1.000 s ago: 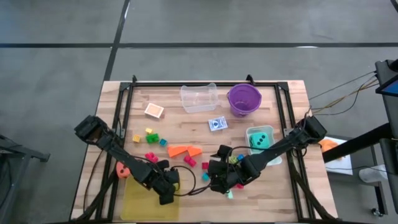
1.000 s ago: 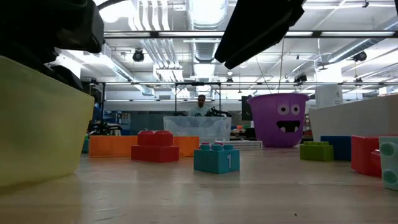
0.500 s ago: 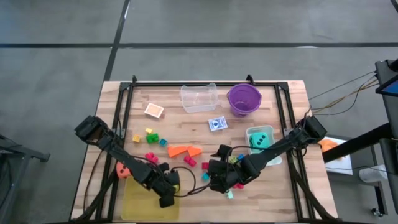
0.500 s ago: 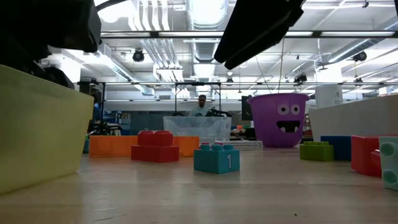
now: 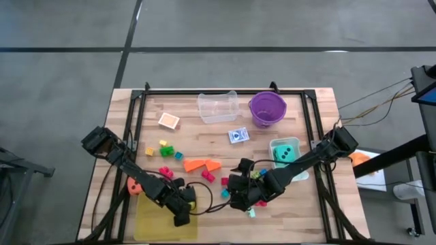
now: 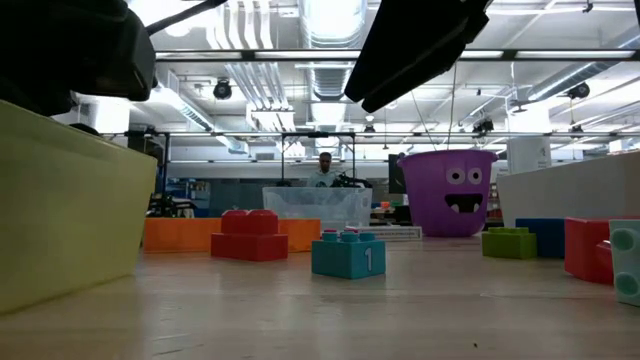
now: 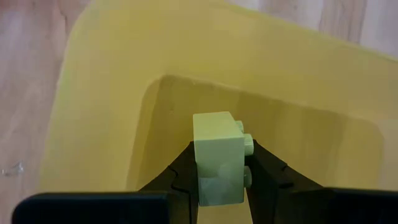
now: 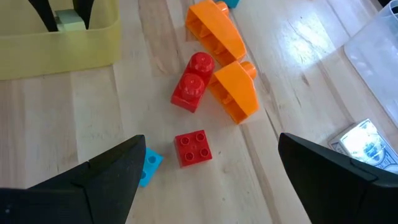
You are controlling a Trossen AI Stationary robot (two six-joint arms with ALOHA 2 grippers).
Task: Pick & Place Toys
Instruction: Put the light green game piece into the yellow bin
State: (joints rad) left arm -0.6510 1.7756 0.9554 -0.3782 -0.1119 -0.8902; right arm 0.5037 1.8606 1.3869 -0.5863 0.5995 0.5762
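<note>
While both arms reach over table's near half, high view: left gripper (image 5: 182, 207) above yellow tray (image 5: 151, 221); right gripper (image 5: 236, 196) among bricks; left wrist view: fingers (image 7: 268, 177) clamped on pale green brick (image 7: 217, 158), over tray interior; right wrist view: fingers (image 8: 93, 183) spread wide, nothing held; two red bricks (image 8: 193, 149), orange wedges (image 8: 236, 90) on wood.

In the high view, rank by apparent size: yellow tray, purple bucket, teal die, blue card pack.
1. yellow tray, partly covered by the left arm
2. purple bucket
3. teal die
4. blue card pack, only slightly smaller than the die
</note>
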